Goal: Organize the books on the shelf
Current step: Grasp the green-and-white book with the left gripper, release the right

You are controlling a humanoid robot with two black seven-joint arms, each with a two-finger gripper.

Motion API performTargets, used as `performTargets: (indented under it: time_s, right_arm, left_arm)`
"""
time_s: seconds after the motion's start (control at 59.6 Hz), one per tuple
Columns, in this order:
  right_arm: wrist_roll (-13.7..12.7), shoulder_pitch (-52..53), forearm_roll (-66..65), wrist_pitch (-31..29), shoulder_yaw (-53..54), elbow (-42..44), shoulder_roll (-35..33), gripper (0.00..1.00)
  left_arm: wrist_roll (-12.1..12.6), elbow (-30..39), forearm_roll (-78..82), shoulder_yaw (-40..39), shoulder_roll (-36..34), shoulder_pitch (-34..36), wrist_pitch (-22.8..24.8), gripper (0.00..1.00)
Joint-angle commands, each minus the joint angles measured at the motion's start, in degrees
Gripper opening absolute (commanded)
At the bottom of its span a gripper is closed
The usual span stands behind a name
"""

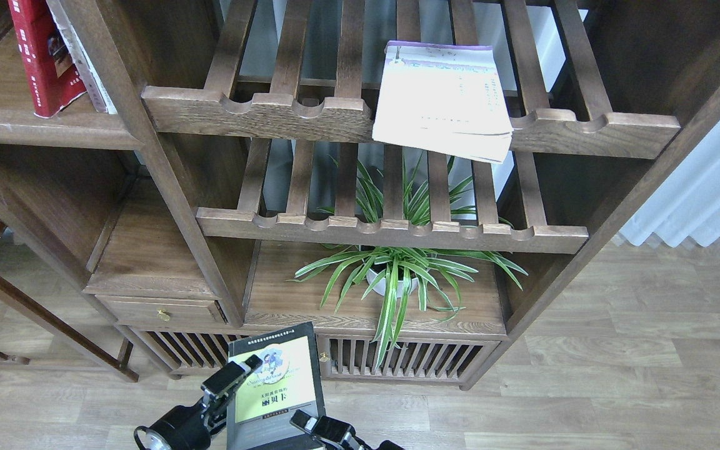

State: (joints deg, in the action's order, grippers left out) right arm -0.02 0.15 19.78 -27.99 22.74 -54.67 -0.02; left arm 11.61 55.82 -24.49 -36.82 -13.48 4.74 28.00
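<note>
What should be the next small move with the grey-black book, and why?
Probably lift the grey-black book up and left toward the solid shelf, where the dark red book already stands upright. The left hand grips the book's left edge and the right hand is at its lower edge, so it looks ready to carry.

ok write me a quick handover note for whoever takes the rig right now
Left gripper: shut on the grey-black book, held low in front of the cabinet.
Right gripper: at the book's lower edge; grip unclear.
Dark red book: standing on the solid shelf, upper left.
Cream-white book: lying on the upper slatted rack, overhanging its front rail.
Left to do: shelve the grey-black and cream-white books.
</note>
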Motion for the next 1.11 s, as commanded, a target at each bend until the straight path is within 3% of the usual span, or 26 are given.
performTargets:
  time_s: [0.0,0.369,0.486,0.553,0.604,0.637,0.654,0.687,0.704,0.889,1.09]
  right_arm:
    - [0.02,0.02,-0.01,-0.01,0.37,0.09,0.02,0.05]
    - [0.55,1.08,0.26,-0.01,2.22,0.53,0.02,0.06]
    - [0.55,1.08,0.26,-0.01,2.31,0.53,0.02,0.10]
    - [0.46,0.90,0.08,-0.01,2.31,0.61,0.02,0.17]
    - [0.28,0.82,0.08,-0.01,2.31,0.61,0.02,0.29]
    - [0.19,0.82,0.08,-0.01,2.39,0.53,0.02,0.50]
    - [0.28,0.73,0.08,-0.01,2.48,0.53,0.02,0.68]
    - [0.46,0.73,0.17,-0.01,2.74,0.53,0.02,0.90]
    - [0.55,0.73,0.17,-0.01,2.92,0.61,0.02,0.93]
    - [0.55,0.29,0.08,-0.01,3.45,0.88,0.02,0.99]
    - [0.63,0.29,0.08,-0.01,3.45,2.90,-0.07,0.99]
  left_arm:
    - [1.13,-0.01,0.14,-0.01,-0.32,-0.08,0.00,0.07]
    - [1.04,0.25,0.41,-0.09,-5.32,-0.17,0.00,0.07]
    - [1.04,1.04,0.41,-0.53,-7.00,-1.05,0.00,0.07]
    - [0.69,1.04,0.41,-1.06,-7.08,-1.13,0.00,0.07]
    - [0.69,1.22,0.32,-1.94,-7.00,-1.31,0.00,0.07]
    - [0.78,1.30,0.40,-2.55,-6.73,-1.31,0.00,0.07]
    - [0.78,1.31,0.41,-2.90,-6.73,-1.31,0.00,0.06]
    - [0.78,1.39,0.32,-3.43,-6.73,-1.31,0.00,0.06]
    - [0.78,1.48,0.32,-3.70,-6.73,-1.31,0.00,0.06]
    - [0.95,5.34,0.41,-10.37,-9.28,-3.59,0.00,0.06]
    - [1.04,19.13,0.41,-21.97,-20.43,-11.23,0.00,0.05]
